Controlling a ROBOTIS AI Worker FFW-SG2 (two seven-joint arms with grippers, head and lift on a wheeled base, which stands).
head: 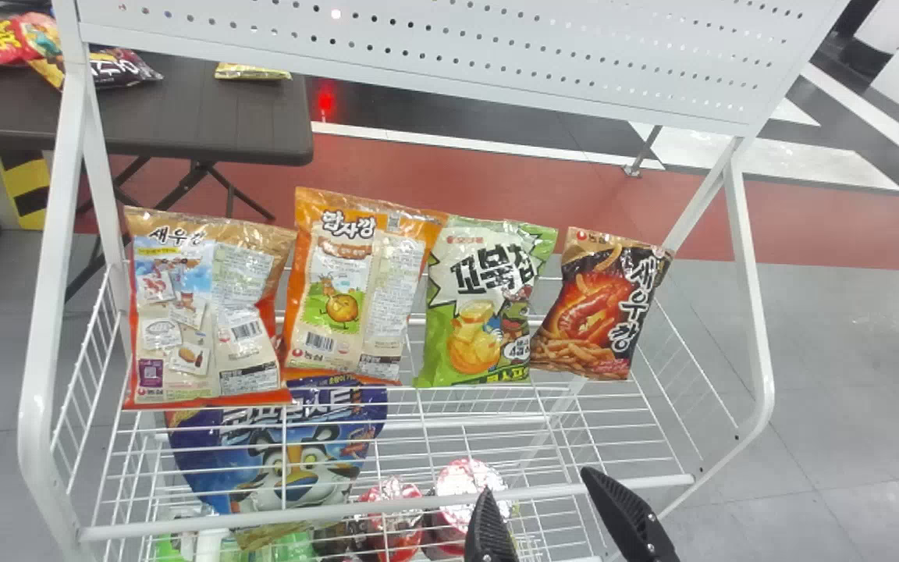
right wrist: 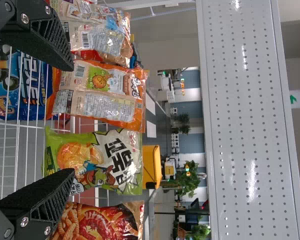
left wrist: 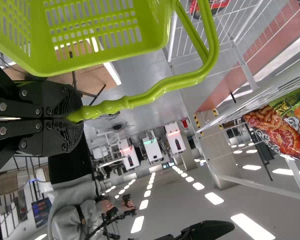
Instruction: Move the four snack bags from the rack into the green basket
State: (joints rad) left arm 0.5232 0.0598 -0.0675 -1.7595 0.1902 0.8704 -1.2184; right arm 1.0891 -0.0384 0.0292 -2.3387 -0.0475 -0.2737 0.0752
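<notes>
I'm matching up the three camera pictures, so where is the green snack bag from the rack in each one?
Head view: green snack bag, third in the row from the robot's left.
Left wrist view: part of it, cut off by the picture's edge.
Right wrist view: it lies between the orange-topped bag and the shrimp snack bag.
Shared landmark: that shrimp snack bag, its neighbor in every view.

"Rack (head: 34, 390)?"
"Four snack bags (head: 481, 312), side by side across it; lower, beneath the left pair, a larger bag (head: 262, 460), packages (head: 393, 527) to its right."
"Behind?"
"Table (head: 207, 125), left (other packets (head: 8, 39) on it)."
"Basket (left wrist: 152, 25)?"
"Handle (left wrist: 155, 91) in the left pincer (left wrist: 76, 116)."
</notes>
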